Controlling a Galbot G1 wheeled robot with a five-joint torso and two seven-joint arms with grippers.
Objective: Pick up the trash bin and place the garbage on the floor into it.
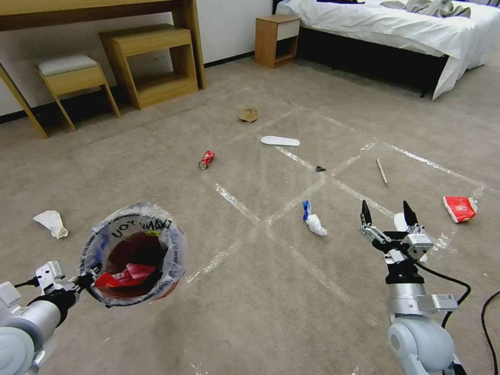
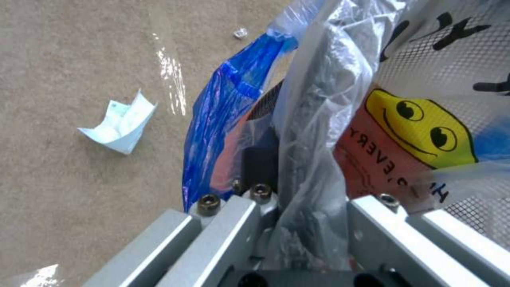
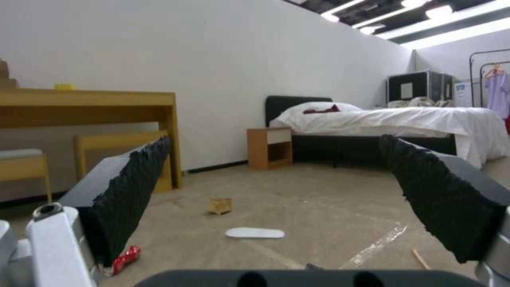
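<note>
the left gripper [image 1: 88, 276] is clamped on the rim of the small round red trash bin [image 1: 133, 255] lined with a clear crinkly plastic bag with black lettering, holding it up off the beige-grey carpeted floor [image 1: 260, 312] with its mouth facing up and a red wrapper already inside; the left wrist view shows the bag's film pinched between the metal fingers [image 2: 223, 235]. so the bin is picked up and the collecting step is in hand. the right gripper [image 1: 388, 213] hangs with its black serrated fingers spread wide and empty, pointing ahead over the carpet. just beyond and beside it lies a white flat piece, partly hidden behind the claw, and a little toward the bin side sits a crumpled white paper with a blue bit [image 1: 313, 219], likely the nearest target; reaching it calls for lowering and tilting the open claw down. a red wrapper [image 1: 459, 208] lies to the outer side. farther ahead are a thin wooden stick [image 1: 382, 171], a small dark scrap [image 1: 320, 168], a crushed red can [image 1: 207, 159], a flat white slipper [image 1: 280, 140] and a small cardboard box [image 1: 249, 114]. another crumpled white paper [image 1: 52, 222] lies beyond the left claw. shiny tape strips cross the carpet; nothing blocks the way.
</note>
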